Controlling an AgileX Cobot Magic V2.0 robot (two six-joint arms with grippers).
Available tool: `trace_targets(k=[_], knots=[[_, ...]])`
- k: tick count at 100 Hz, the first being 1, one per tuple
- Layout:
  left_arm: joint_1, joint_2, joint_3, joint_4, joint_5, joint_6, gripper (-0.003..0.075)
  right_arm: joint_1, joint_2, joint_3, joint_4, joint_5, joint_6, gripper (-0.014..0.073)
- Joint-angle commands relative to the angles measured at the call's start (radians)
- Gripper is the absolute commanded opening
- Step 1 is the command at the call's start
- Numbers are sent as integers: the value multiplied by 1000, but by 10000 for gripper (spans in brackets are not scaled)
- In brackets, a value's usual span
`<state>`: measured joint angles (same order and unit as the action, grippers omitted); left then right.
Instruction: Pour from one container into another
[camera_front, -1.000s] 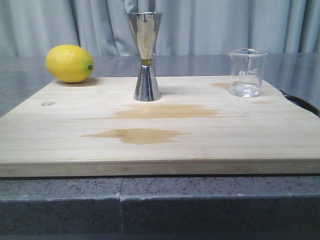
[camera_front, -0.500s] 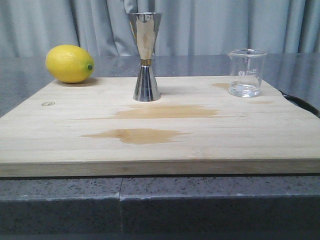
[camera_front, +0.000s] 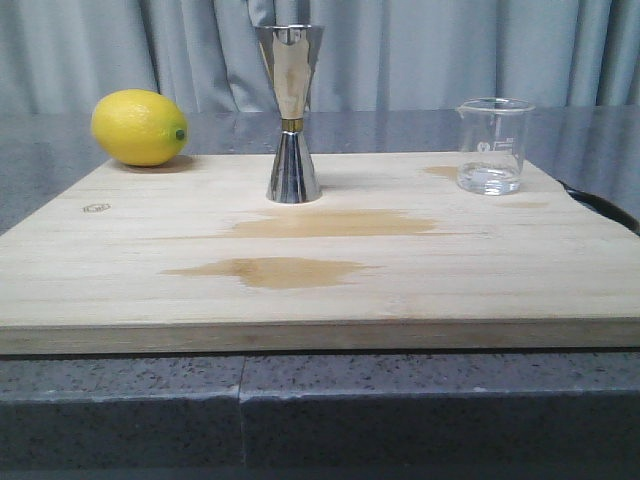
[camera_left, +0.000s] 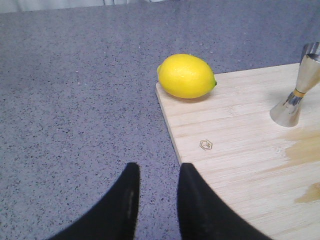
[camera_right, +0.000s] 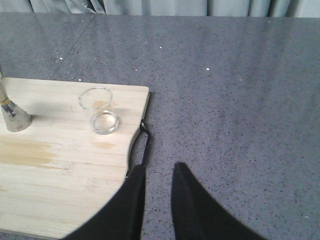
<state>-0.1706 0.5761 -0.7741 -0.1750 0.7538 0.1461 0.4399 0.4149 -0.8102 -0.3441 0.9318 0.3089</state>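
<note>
Hovering off the board, the right gripper (camera_right: 157, 200) holds nothing, its fingers a narrow gap apart, above the counter (camera_right: 240, 100) just past the board's (camera_right: 60, 180) edge. Left gripper (camera_left: 157, 200) likewise: slightly parted, empty, beside the board's other edge. Judgement: the task stands at its opening step, approach not yet made. Ahead of the right gripper, well apart, the beaker (camera_right: 100, 112) stands upright with a shallow clear pool at its bottom. Next move calls for reaching forward and closing around it. Beyond it the jigger (camera_front: 290, 110) stands upright; contents cannot be seen. A lemon (camera_left: 186, 76) lies ahead of the left gripper.
</note>
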Motion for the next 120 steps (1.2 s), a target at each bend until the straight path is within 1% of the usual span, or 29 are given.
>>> trace_targets(k=[1,7,18,26,34,42,68,82,94,99,113,120], knots=[[3,3,-25,-16,-78,-12,27,0,9,-23,-35,-75,-2,-1],[3,3,-24,-16,-80,-12,-20,0,9,-23,-35,-75,-2,-22],[3,3,-12,-17,-101,-12,-19,0,9,-23,-46,-79,-2,-35],[3,3,-2,-33,-93,-12,-19,0,9,-23,-46,-82,-2,-35],[3,3,-2,-105,-59,-12,-19,0,9,-23,-46,-82,-2,-35],[3,3,-2,-142,-59,-12,-19,0,9,-23,-46,-82,-2,-35],[3,3,0,-142,-59,-12,-19,0,9,-23,-46,-82,-2,-35],[3,-6,32,-138,-88,-12,-19,0,9,-23,-46,-82,-2,-35],[35,-80,125,-19,-187,0,-19,0,9,-23,-46,-82,-2,-35],[54,-122,185,12,-271,0,-19,0,9,-23,-46,-82,-2,-35],[95,-251,374,29,-500,0,-19,0,9,-23,-46,-82,-2,-35],[108,-311,466,29,-587,0,-19,0,9,-23,-46,-82,-2,-35]])
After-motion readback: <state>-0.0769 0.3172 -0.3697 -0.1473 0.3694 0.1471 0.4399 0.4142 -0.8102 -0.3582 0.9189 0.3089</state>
